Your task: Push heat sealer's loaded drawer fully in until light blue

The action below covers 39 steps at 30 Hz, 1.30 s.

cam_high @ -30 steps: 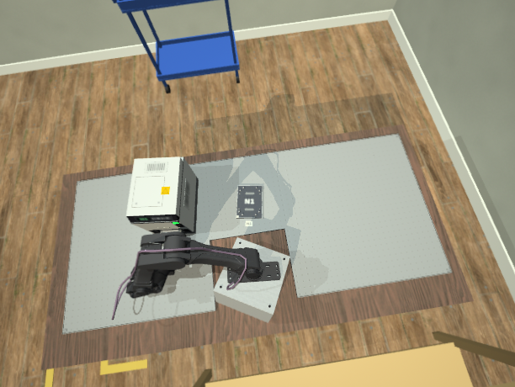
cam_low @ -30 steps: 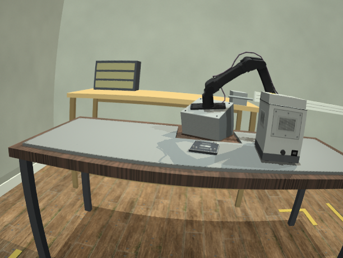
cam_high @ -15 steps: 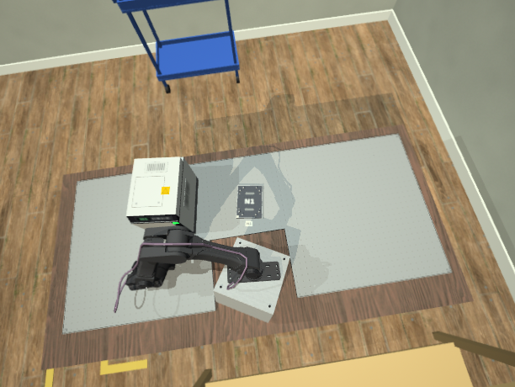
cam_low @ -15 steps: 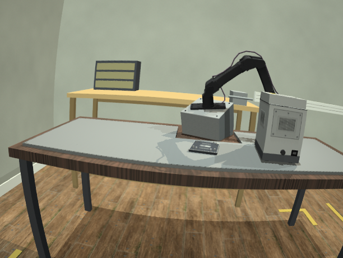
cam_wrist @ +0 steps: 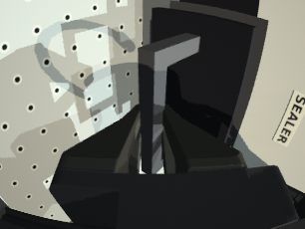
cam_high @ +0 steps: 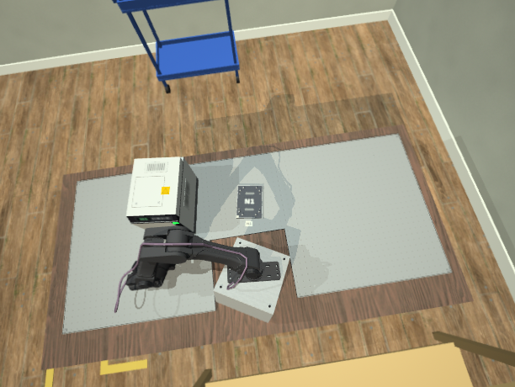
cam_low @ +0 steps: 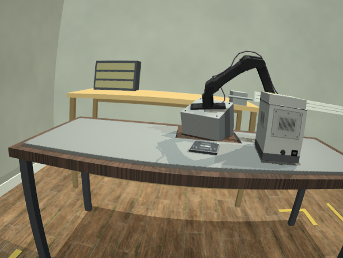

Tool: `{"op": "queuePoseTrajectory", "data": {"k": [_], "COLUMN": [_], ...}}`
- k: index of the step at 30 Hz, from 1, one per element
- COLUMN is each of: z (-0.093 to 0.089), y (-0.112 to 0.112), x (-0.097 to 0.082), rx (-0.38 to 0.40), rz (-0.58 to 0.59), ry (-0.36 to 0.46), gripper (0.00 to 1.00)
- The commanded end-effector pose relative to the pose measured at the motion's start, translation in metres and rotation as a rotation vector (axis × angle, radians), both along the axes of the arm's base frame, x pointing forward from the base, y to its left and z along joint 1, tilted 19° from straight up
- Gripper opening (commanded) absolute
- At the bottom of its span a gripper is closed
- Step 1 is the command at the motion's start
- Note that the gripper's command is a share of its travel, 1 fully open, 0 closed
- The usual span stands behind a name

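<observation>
The heat sealer (cam_high: 153,189) (cam_low: 280,126) (cam_wrist: 275,89) is a white box standing upright on the left of the table mat. Its light (cam_high: 176,223) is green. Its dark drawer (cam_wrist: 212,62) sticks out a little from the front, mostly covered by my arm (cam_high: 198,250). In the wrist view my gripper (cam_wrist: 152,112) is shut on the drawer's grey L-shaped handle (cam_wrist: 159,75). In the top and exterior views the gripper itself is hidden. The plate, seal sheet and sealing frame are hidden too.
A dark plate marked N1 (cam_high: 249,202) (cam_low: 204,147) lies flat on the mat right of the sealer. My arm's grey base block (cam_high: 248,294) (cam_low: 207,123) stands in the mat's cut-out. A blue cart (cam_high: 195,55) and a yellow side table (cam_low: 140,95) stand off the table.
</observation>
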<state>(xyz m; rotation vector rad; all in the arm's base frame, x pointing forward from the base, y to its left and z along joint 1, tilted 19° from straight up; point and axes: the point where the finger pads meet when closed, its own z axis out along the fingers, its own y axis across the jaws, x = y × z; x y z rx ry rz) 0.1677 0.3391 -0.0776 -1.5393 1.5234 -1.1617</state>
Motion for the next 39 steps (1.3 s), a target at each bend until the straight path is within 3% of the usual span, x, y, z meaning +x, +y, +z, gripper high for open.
{"op": "queuePoseTrajectory", "data": {"k": [1, 27, 39], "z": [0.011, 0.011, 0.0099], "y": [0.0112, 0.0112, 0.0036], "x": [-0.0059, -0.0059, 0.0023], "rx": [0.044, 0.044, 0.031], "rz": [0.019, 0.019, 0.002], "ry": [0.009, 0.009, 0.011], "gripper": [0.0, 0.0, 0.0]}}
